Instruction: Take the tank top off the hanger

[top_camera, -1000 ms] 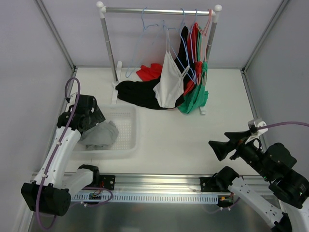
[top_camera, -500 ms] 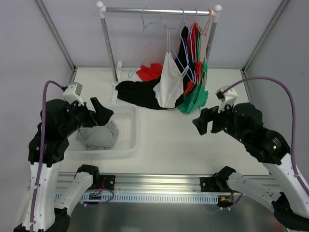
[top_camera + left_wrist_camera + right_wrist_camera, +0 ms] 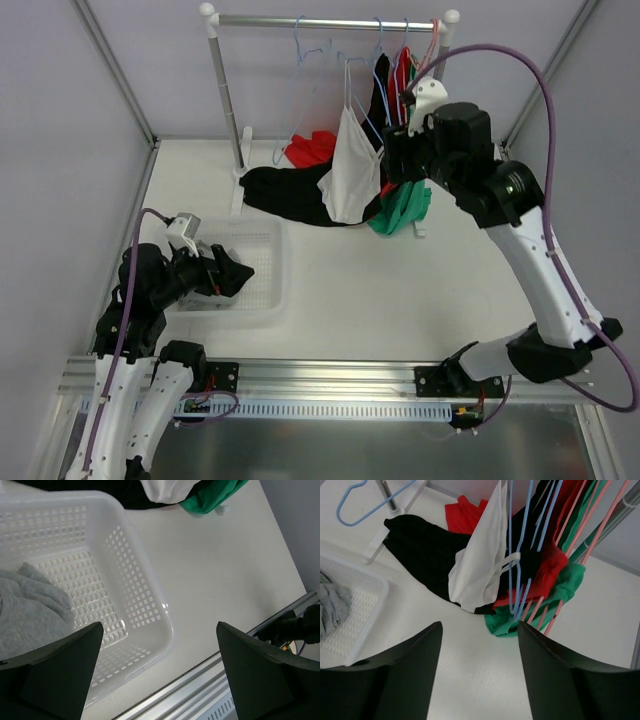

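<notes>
The silver metal clothes rail [image 3: 260,20] stands ahead of the right claw [image 3: 477,680], whose fingers are apart and empty. Just ahead hangs the white tank top [image 3: 480,565], probably light and limp, on a thin blue wire hanger [image 3: 510,530]. I'd pinch a strap. Well away, the left claw [image 3: 160,680] is also spread.

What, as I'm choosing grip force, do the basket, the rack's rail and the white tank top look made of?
Basket: glossy white moulded plastic, judging by its regular grid of holes and shiny rim. Rail: likely bare metal; silvery with a sheen. White tank top: thin matte fabric, hanging in soft folds; the fibre cannot be told.
</notes>
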`<state>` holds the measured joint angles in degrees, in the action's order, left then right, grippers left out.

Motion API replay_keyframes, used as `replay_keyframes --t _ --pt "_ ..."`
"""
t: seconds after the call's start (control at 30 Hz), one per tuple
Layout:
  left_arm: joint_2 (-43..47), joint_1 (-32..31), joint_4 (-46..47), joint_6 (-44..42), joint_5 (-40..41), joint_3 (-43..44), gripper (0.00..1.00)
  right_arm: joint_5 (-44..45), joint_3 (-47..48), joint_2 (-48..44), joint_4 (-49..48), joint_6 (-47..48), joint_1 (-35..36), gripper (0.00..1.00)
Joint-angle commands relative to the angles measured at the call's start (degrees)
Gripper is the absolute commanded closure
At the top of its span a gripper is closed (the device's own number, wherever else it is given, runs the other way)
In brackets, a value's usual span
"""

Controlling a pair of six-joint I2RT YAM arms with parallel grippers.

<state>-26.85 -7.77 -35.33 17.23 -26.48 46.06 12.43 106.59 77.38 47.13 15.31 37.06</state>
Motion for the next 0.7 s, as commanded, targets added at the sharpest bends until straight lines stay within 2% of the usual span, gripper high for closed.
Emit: replay_keyframes --t 0.0,0.17,0.33,0.67 --pt "0.7 0.3 5.3 0.6 -0.2 -1.9 0.01 -3.5 10.5 7.5 1.5 3.8 -3.6 0.38" --pt "1.3 0.3 5.2 -0.1 0.3 -2.6 0.01 -3.1 18.6 15.3 2.1 6.2 -5.2 0.4" --pt "0.6 0.3 5.3 -0.4 -1.1 -2.6 0.01 -4.3 24.1 21.0 2.0 6.5 -7.3 0.47" --pt "-1.0 0.3 5.3 -0.7 -1.9 -2.5 0.02 -7.6 26.8 25.7 0.7 6.0 -10.0 0.53"
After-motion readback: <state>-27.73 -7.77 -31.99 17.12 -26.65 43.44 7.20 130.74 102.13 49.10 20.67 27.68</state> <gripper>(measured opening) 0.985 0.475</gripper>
